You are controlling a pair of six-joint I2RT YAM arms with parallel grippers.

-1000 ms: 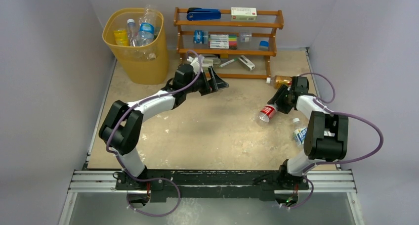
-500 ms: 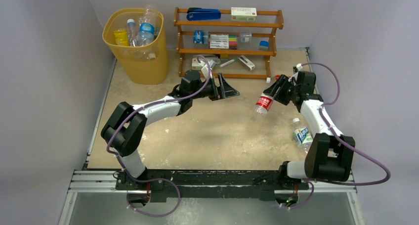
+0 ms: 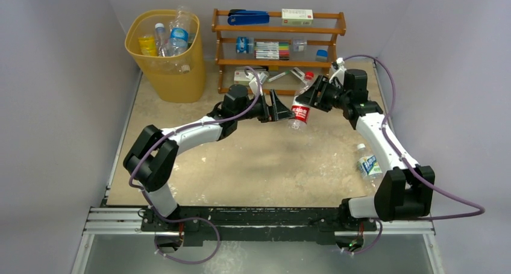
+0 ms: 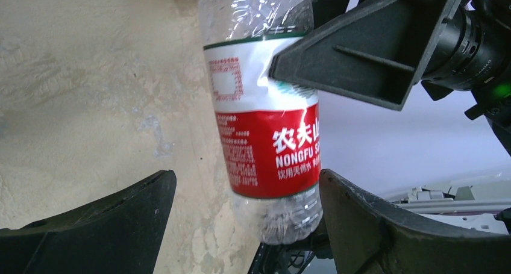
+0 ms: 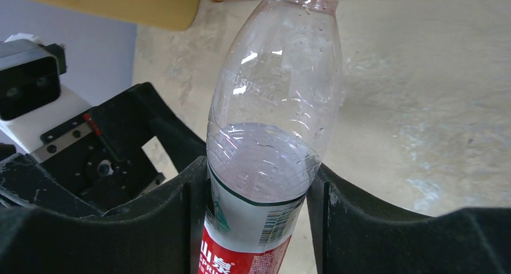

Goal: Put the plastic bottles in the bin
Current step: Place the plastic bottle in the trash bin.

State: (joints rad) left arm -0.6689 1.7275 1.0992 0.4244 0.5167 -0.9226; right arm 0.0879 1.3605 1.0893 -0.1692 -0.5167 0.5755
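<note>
My right gripper [image 3: 313,97] is shut on a clear bottle with a red label and red cap [image 3: 299,110], and holds it tilted above the table's middle back. In the right wrist view the fingers [image 5: 181,226] press both sides of the bottle [image 5: 274,105]. My left gripper [image 3: 282,109] is open, its jaws on either side of the bottle's lower end [image 4: 271,153], which lies nearer one finger [image 4: 373,226]. The yellow bin [image 3: 181,81] stands at the back left with several bottles [image 3: 172,36] inside. Another clear bottle [image 3: 366,164] lies at the right.
A brown wooden shelf rack [image 3: 277,62] stands at the back, just behind both grippers, with a blue stapler [image 3: 248,17], white boxes and pens. Grey walls close in left, right and behind. The right arm's own base stands near the lying bottle.
My right gripper picked the red-label bottle up off the table and carried it left and back. My left gripper moved right to meet it, jaws open.
</note>
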